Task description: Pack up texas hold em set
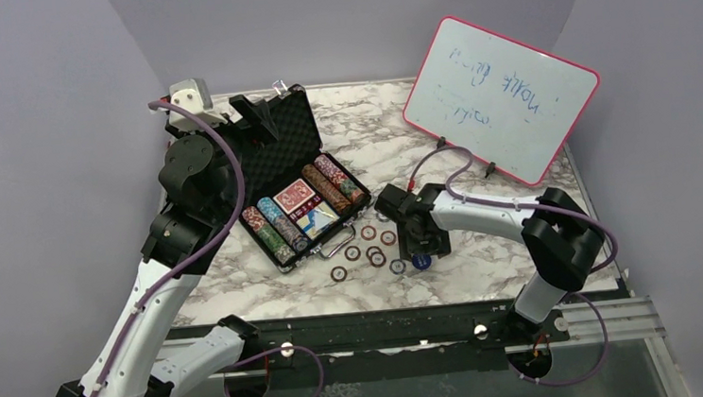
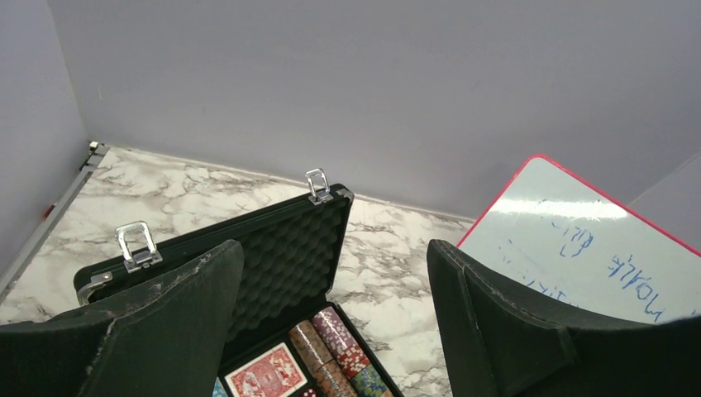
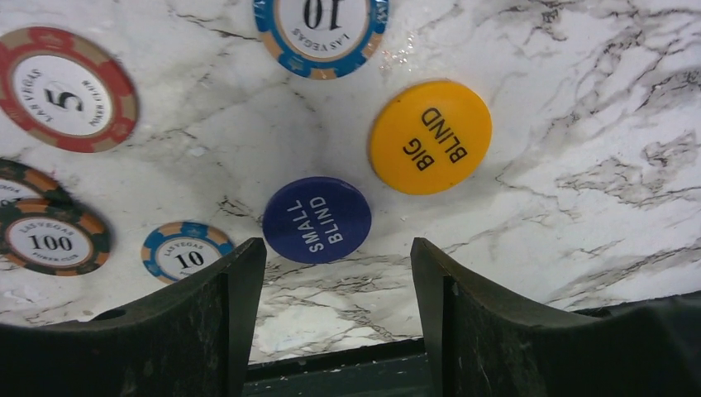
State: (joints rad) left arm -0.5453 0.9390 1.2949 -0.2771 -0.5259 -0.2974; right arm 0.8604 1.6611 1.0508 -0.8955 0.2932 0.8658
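Note:
The black briefcase (image 1: 278,138) lies open at the table's back left, its foam lid (image 2: 289,248) raised. Inside it are rows of striped chips (image 1: 328,186) and a red card deck (image 1: 296,200). My left gripper (image 1: 261,116) hovers open above the lid, nothing between its fingers (image 2: 186,306). Several loose chips (image 1: 370,244) lie on the marble in front of the case. My right gripper (image 3: 337,248) is low over the table and open, just short of the blue SMALL BLIND button (image 3: 317,219). Beyond that button lies the yellow BIG BLIND button (image 3: 430,136).
A pink-framed whiteboard (image 1: 501,97) leans at the back right. Loose chips marked 5 (image 3: 66,89), 100 (image 3: 54,240) and 10 (image 3: 186,251) lie left of the right gripper. The table's black front rail (image 1: 386,324) runs just behind the right fingers.

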